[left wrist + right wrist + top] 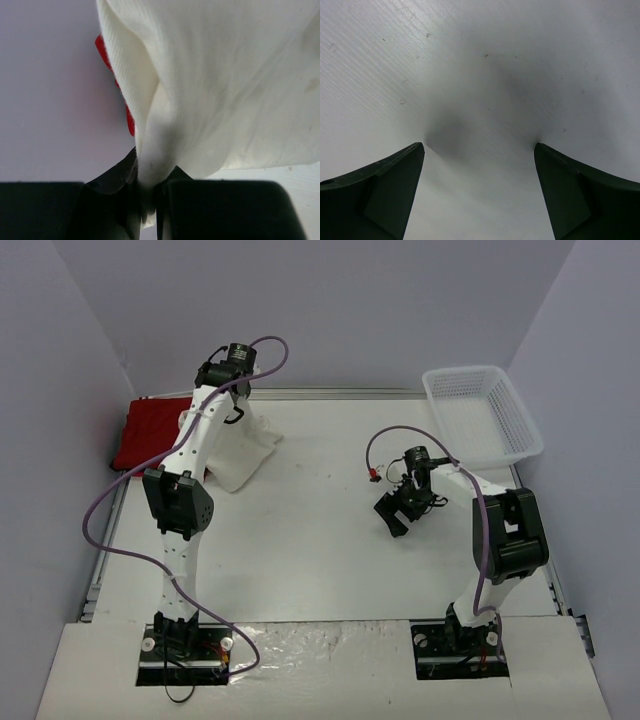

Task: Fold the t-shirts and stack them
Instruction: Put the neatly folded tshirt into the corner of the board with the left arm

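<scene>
Jaws of the left gripper (147,200) are pinched shut on a bunched edge of the white shirt (225,90), which hangs from them onto the worktop (300,540) at far left. The red stack (150,430) lies just left of it, nearest this arm. The right gripper (480,150), jaws wide and empty, rests on the worktop well to the right.

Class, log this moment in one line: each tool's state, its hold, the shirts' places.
left tool: shut on cream shirt | right tool: open, empty, on table | red shirt bundle: far-left edge
</scene>
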Action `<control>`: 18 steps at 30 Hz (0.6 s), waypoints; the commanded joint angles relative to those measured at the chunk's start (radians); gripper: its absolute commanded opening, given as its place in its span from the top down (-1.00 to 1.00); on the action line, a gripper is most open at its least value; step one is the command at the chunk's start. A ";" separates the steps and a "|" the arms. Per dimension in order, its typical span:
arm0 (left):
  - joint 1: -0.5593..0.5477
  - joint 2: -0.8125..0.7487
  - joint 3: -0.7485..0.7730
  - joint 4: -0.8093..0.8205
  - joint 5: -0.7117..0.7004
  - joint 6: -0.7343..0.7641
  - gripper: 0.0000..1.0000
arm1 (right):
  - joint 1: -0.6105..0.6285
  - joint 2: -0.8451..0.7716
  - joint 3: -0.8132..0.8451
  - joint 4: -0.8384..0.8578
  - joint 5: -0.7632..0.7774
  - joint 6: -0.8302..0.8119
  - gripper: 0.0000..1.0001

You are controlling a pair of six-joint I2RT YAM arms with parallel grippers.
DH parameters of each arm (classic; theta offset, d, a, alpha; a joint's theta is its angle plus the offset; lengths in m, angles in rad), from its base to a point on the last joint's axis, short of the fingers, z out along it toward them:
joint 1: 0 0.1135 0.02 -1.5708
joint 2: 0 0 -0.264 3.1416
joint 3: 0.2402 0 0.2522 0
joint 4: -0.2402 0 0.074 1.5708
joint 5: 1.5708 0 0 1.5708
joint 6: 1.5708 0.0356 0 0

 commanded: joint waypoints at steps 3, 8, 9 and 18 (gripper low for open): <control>-0.010 -0.075 0.083 -0.009 -0.098 0.058 0.95 | 0.011 0.044 -0.012 -0.035 0.024 -0.004 -0.77; -0.008 -0.084 0.102 0.002 -0.108 0.065 0.95 | 0.019 0.076 -0.018 -0.033 0.049 -0.002 -0.78; -0.008 -0.087 0.108 0.000 -0.103 0.062 0.95 | 0.024 0.081 -0.018 -0.033 0.058 -0.002 -0.78; 0.006 -0.061 0.234 -0.072 -0.030 0.009 0.95 | 0.034 0.064 -0.026 -0.032 0.050 -0.010 -0.82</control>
